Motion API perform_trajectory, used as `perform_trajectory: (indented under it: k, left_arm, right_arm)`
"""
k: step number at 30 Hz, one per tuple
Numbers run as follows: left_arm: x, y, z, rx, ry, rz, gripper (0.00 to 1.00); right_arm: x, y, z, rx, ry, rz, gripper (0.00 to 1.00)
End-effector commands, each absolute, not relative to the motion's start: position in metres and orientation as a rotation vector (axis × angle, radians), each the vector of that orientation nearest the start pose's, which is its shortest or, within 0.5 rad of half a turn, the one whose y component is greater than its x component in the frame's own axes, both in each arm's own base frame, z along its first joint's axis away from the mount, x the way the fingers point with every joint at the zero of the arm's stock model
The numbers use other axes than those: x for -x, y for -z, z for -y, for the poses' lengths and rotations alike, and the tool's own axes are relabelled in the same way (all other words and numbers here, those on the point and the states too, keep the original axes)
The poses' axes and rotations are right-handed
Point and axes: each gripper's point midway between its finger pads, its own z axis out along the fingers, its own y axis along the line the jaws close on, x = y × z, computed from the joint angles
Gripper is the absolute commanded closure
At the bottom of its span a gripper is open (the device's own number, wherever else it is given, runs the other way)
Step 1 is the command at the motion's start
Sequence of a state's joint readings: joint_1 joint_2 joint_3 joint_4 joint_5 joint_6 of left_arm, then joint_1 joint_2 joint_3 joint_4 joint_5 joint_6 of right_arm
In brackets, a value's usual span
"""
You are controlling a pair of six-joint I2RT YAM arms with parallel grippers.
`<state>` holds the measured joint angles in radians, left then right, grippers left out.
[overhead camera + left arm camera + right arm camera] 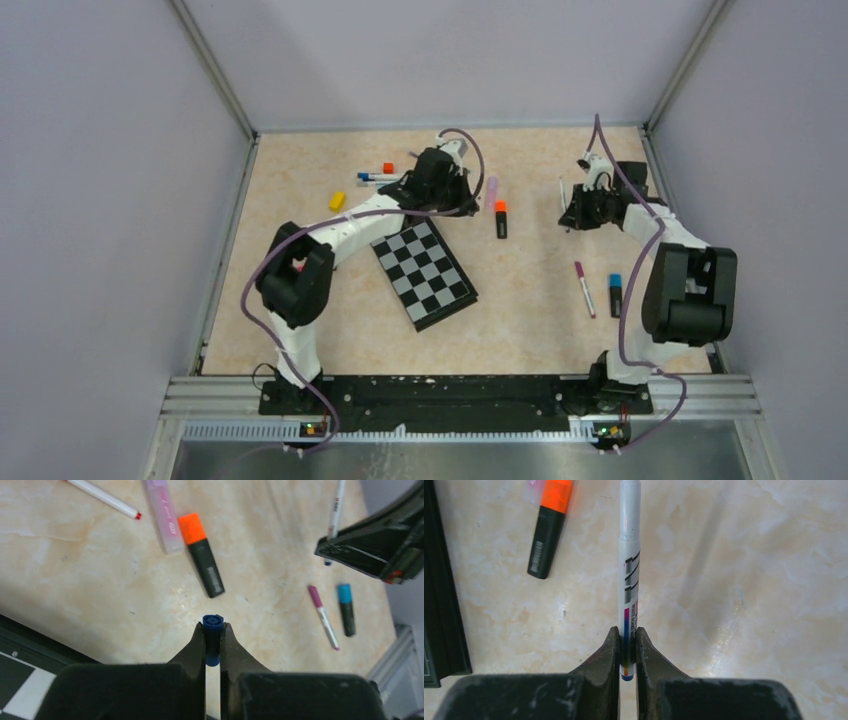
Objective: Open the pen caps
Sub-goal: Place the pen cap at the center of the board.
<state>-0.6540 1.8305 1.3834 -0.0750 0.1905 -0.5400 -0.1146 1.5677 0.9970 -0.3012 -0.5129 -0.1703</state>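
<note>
1. Two grippers, both clamped: the left gripper (213,631) pinches a small stubby blue plastic pen cap (212,622), no pen in it, over the far middle of the beige marbled table (290,170).
2. The right gripper (626,632) squeezes a slim white plastic pen (629,570) near the far right corner.
3. An orange-capped black highlighter (202,555) lies flat between them.

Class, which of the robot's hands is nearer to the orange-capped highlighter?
Left. The left hand sits close on the orange-capped highlighter's left in the top view; the right hand is farther, to its right.
</note>
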Motion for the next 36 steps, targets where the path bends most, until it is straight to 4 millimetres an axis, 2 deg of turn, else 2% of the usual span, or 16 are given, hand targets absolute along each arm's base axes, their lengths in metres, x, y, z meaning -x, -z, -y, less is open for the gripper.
perform_trajectory:
  k: [1, 6, 13, 17, 24, 29, 32, 36]
  left_arm:
    - [-0.413, -0.136, 0.360, -0.226, 0.694, -2.330, 1.00]
    - [-0.426, -0.098, 0.364, -0.179, 0.596, -2.472, 1.00]
    - [-0.432, -0.070, 0.351, -0.126, 0.466, -2.510, 1.00]
    - [-0.434, -0.059, 0.345, -0.120, 0.420, -2.526, 0.96]
    - [-0.435, -0.044, 0.343, -0.123, 0.392, -2.550, 0.80]
    - [-0.436, -0.038, 0.341, -0.118, 0.386, -2.564, 0.77]
    - [-0.436, -0.036, 0.341, -0.116, 0.385, -2.573, 0.68]
    - [-0.435, -0.036, 0.341, -0.122, 0.388, -2.578, 0.68]
  right_arm:
    - [-0.400, -0.087, -0.025, 0.281, -0.443, -2.370, 0.99]
    - [-0.412, -0.071, -0.022, 0.247, -0.438, -2.408, 0.97]
    - [-0.423, -0.055, -0.018, 0.194, -0.421, -2.470, 0.94]
    - [-0.424, -0.048, -0.019, 0.192, -0.404, -2.493, 0.91]
    - [-0.427, -0.034, -0.016, 0.169, -0.366, -2.548, 0.86]
    - [-0.425, -0.029, -0.014, 0.163, -0.350, -2.567, 0.82]
    - [-0.425, -0.026, -0.013, 0.164, -0.337, -2.575, 0.80]
    - [-0.423, -0.025, -0.012, 0.162, -0.336, -2.582, 0.76]
